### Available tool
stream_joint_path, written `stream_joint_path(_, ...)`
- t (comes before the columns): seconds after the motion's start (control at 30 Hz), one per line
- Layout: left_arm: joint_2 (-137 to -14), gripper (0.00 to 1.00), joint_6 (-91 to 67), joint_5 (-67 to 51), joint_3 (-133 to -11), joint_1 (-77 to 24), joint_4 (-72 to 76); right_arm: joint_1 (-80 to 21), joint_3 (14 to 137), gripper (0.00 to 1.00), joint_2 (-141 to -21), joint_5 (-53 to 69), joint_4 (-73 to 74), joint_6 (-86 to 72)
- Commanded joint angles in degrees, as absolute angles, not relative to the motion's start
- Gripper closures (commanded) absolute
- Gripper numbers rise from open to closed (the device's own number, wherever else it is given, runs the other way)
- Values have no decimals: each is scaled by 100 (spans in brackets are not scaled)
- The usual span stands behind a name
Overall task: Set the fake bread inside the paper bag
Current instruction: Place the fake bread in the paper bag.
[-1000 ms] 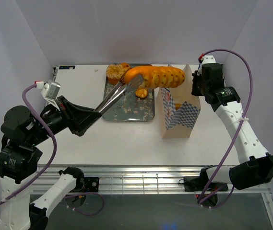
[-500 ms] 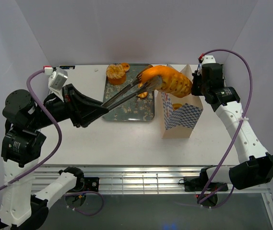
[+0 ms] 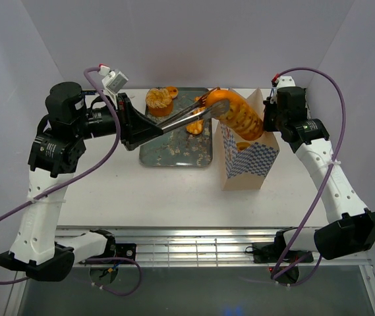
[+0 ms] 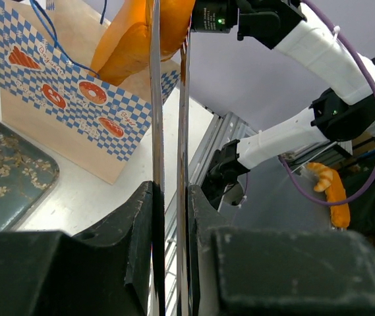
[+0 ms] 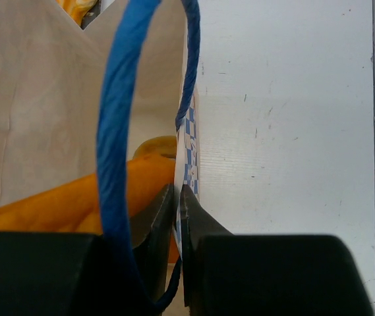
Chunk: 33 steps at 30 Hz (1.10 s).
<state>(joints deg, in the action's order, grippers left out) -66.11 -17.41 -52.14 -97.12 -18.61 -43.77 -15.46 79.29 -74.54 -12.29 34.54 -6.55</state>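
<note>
The left gripper (image 3: 208,105) holds metal tongs that clamp the glossy orange scored toy baguette (image 3: 241,116), slanting from ten o'clock into the checkered cream paper bag (image 3: 250,163) pinched by the right gripper (image 5: 177,197); a tilted release could tip the bag.

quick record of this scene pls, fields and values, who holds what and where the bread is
left gripper: shut on metal tongs
tongs' load: baguette, tilted, lower end inside the paper bag
right gripper: shut on the bag's side wall, beside a blue cord handle
tray: holds the cupcake and smaller pastries
already in bag: an orange piece low inside, kind unclear
</note>
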Motion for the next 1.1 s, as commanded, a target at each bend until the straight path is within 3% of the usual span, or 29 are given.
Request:
stream_joint_path(0.0, -6460, 100, -1187, -5669, -10362, -1898, -4280, -1564, 7945, 86, -7523, -1160, 3278, -589)
stream_joint_path(0.67, -7761, 100, -264, -7540, -10696, -1942, -4386, -1564, 7937, 85, -7515, -1213, 3261, -527)
stream_joint_path(1.07, -8086, 100, 501, -7322, -10986, -1942, -5185, -1573, 7972, 85, -7541, -1160, 3252, -527)
